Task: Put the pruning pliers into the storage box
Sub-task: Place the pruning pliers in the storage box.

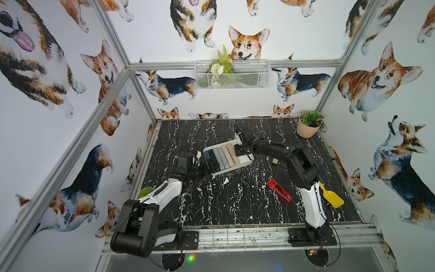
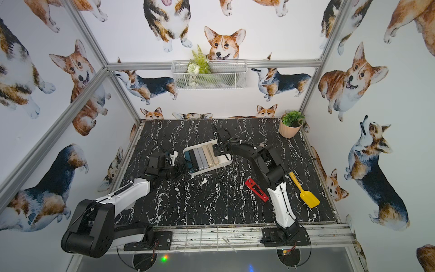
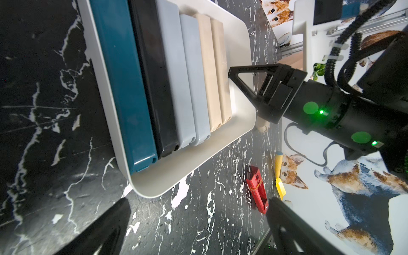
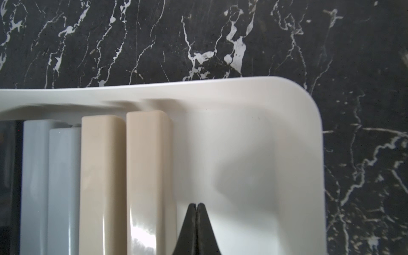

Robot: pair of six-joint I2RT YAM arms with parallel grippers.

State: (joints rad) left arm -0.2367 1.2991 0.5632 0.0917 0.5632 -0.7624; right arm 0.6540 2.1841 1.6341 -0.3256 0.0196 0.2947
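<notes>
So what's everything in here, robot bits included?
storage box: one, white, mid-table.
pruning pliers: six, teal, black, two grey, two beige, side by side in the box.
red pruning pliers: one, red, on the table, near right.
beige piece: one, beige, on the table beside the box, partly hidden.
shovel: one, yellow, table's right side.
potted plant: one, green in a peach pot, far right corner.
small plant: one, green, near left corner.
wire basket: one, white, back wall, holding greenery.
table: one, black marble.
left gripper: one, black, open, at the box's corner.
right gripper: one, black, shut, empty, over the box's bare end.
</notes>
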